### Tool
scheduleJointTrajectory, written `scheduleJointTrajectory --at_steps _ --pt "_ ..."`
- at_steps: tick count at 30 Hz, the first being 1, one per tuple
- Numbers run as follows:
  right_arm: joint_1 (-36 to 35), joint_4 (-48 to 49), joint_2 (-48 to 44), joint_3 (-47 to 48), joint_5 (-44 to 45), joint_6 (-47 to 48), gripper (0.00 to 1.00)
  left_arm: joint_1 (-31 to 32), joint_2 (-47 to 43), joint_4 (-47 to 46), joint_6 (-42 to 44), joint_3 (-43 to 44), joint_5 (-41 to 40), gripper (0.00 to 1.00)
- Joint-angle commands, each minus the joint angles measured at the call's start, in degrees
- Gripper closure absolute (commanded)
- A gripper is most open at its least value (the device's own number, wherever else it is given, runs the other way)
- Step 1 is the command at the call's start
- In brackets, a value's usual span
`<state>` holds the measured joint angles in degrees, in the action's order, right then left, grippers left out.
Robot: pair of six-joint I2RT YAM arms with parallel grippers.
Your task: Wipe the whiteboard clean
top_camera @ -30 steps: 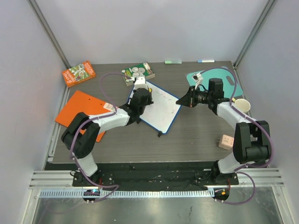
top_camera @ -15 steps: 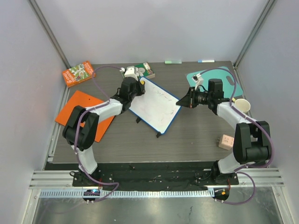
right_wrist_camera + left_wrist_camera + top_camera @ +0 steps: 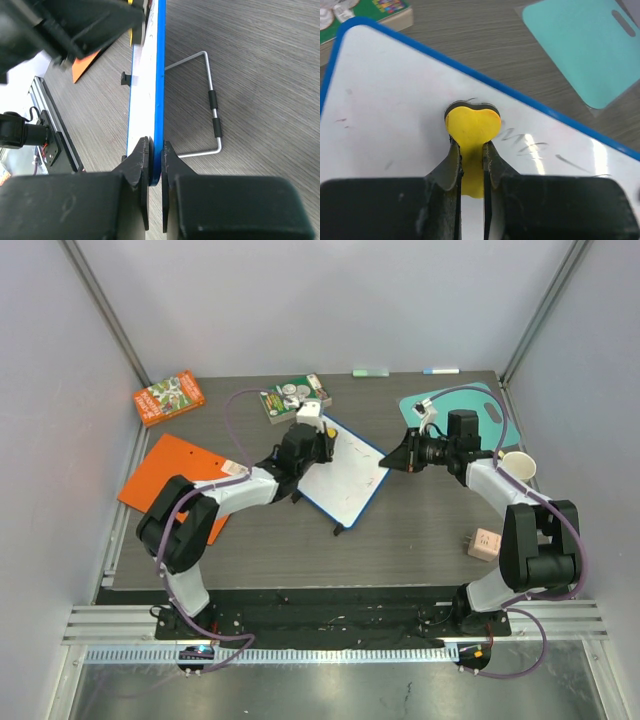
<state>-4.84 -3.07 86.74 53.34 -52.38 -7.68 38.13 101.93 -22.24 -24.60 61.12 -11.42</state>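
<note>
The whiteboard (image 3: 345, 475), white with a thin blue frame, stands tilted at the table's middle. My left gripper (image 3: 318, 445) is shut on a yellow heart-shaped eraser (image 3: 472, 125) with a dark underside, pressed on the board's face (image 3: 395, 125) near faint dark handwriting (image 3: 530, 147). My right gripper (image 3: 388, 456) is shut on the board's blue edge (image 3: 160, 100) at its right corner, holding it. The board's wire stand (image 3: 212, 107) shows behind it in the right wrist view.
A teal cutting board (image 3: 470, 410) lies back right, also in the left wrist view (image 3: 585, 45). A flat orange board (image 3: 175, 480) lies at the left. A green box (image 3: 295, 397) and an orange box (image 3: 168, 397) sit at the back. A cup (image 3: 518, 465) and pink block (image 3: 484, 543) are right.
My left gripper with the eraser swept from the board's upper-left corner back to the right across its face. The right gripper has not moved.
</note>
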Motion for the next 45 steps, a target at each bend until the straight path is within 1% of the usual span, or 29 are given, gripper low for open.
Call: scheduleJointTrajectory --at_steps 1,2,4,10,15,19,22,23,26,29,30,32,33,36,43,45 --pt "-2.01 3.51 -2.36 0.89 -4.93 7.15 0.98 7.56 6.07 12.90 3.33 10.73 4.13 1.00" --pt "-2.10 3.60 -2.63 0.71 -4.75 7.24 0.99 7.75 8.35 15.45 3.59 13.38 4.65 1.00" --pt "-2.02 3.51 -2.63 0.80 -4.49 7.24 0.99 8.54 10.21 19.23 4.38 16.30 7.98 1.00" --pt "-2.02 3.42 -2.45 1.85 -4.13 7.33 0.99 13.54 11.01 19.52 5.79 17.98 7.55 1.00" --pt "-2.01 3.51 -2.19 1.77 -3.87 7.33 0.99 17.58 12.06 18.55 5.17 19.38 10.10 1.00" --pt "-2.01 3.51 -2.28 1.85 -3.69 7.42 0.99 19.96 12.85 18.72 6.14 19.65 7.91 1.00" --pt "-2.01 3.51 -2.45 1.85 -3.61 7.42 0.99 19.70 12.68 18.81 6.14 18.60 3.09 1.00" --pt "-2.01 3.42 -2.54 1.77 -3.61 7.42 0.99 19.53 12.68 18.99 6.32 18.51 -0.06 1.00" --pt "-2.10 3.42 -2.72 1.68 -3.61 7.24 0.99 16.55 12.51 19.60 5.36 18.33 -1.93 1.00" --pt "-2.01 3.42 -2.89 1.68 -3.69 7.24 0.99 11.63 11.10 17.24 3.69 16.49 -1.85 1.00" --pt "-2.10 3.51 -2.89 1.68 -3.69 7.33 0.99 8.92 10.75 16.71 3.16 16.05 -2.03 1.00" --pt "-2.10 3.51 -2.80 1.76 -3.78 7.33 0.99 5.92 9.79 15.04 1.76 15.00 -0.45 1.00" --pt "-2.02 3.51 -2.72 1.77 -3.87 7.24 0.99 3.38 9.52 14.51 0.88 14.64 1.12 1.00" --pt "-2.01 3.51 -2.63 1.94 -3.96 7.24 0.99 -0.15 9.34 13.10 0.60 14.72 2.89 1.00" --pt "-2.02 3.51 -2.89 1.77 -3.61 7.24 0.99 -2.88 10.75 12.40 -1.15 14.38 4.65 1.00" --pt "-2.01 3.51 -2.98 1.77 -3.61 7.24 0.99 -2.62 10.92 10.56 -1.50 13.50 8.42 1.00"
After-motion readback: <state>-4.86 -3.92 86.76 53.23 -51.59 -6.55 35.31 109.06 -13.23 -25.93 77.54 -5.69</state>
